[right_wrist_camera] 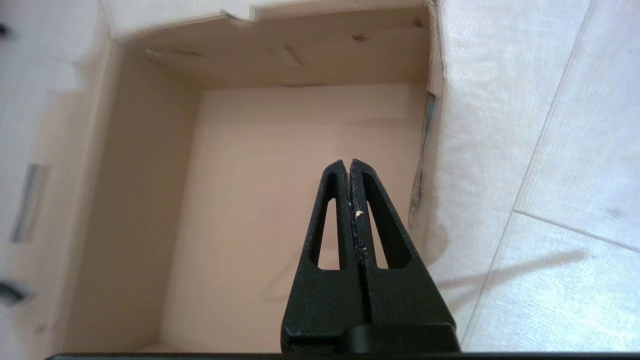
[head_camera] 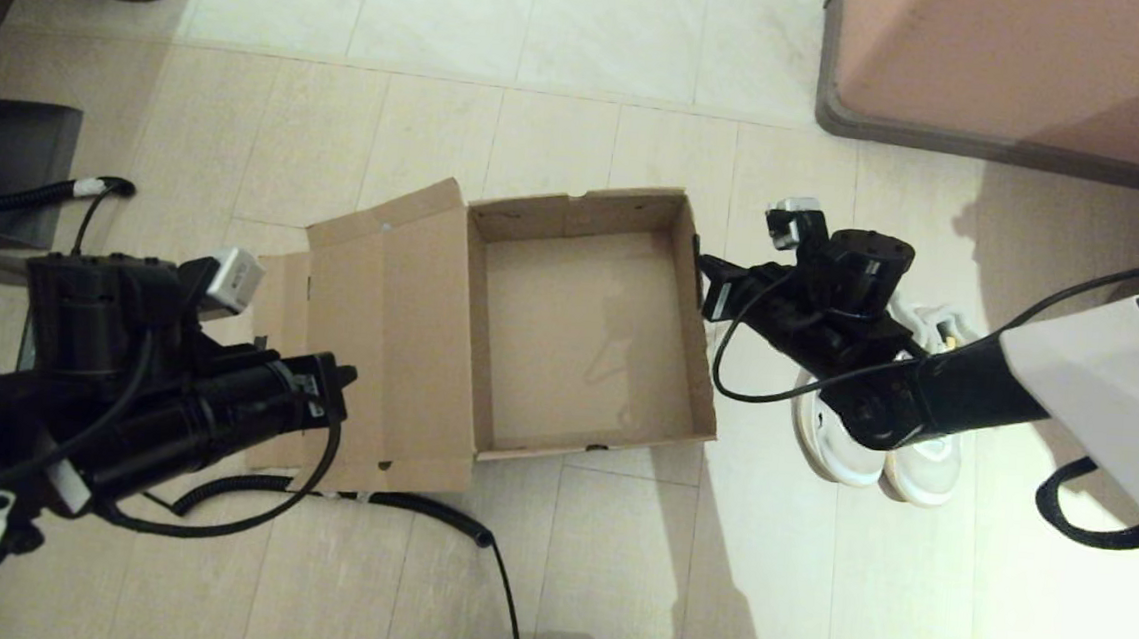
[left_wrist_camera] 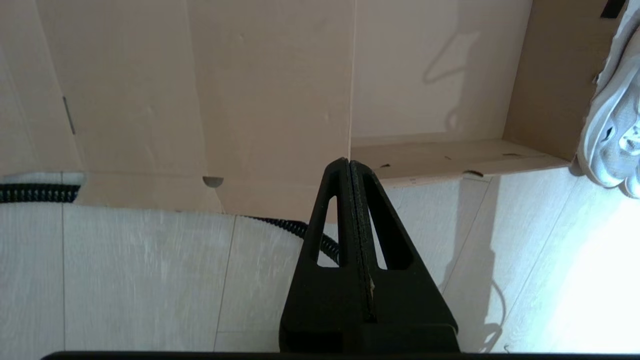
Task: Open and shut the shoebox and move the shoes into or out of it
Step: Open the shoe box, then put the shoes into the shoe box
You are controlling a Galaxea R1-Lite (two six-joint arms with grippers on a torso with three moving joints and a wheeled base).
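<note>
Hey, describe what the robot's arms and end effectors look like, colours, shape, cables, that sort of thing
Both arms are mostly matte black with exposed black cables. The right arm has a glossy white shell on its upper link; the left arm has a coiled cord trailing off it. Each wrist carries a small silver-grey camera block. The left end effector and right end effector match: two black, textured, tapering fingers with long triangular cut-outs.

text: none legible | shoebox [head_camera: 588, 341]: plain brown cardboard, no print, label or number readable | shoes [head_camera: 881, 452]: no brand mark readable | signs: none readable
</note>
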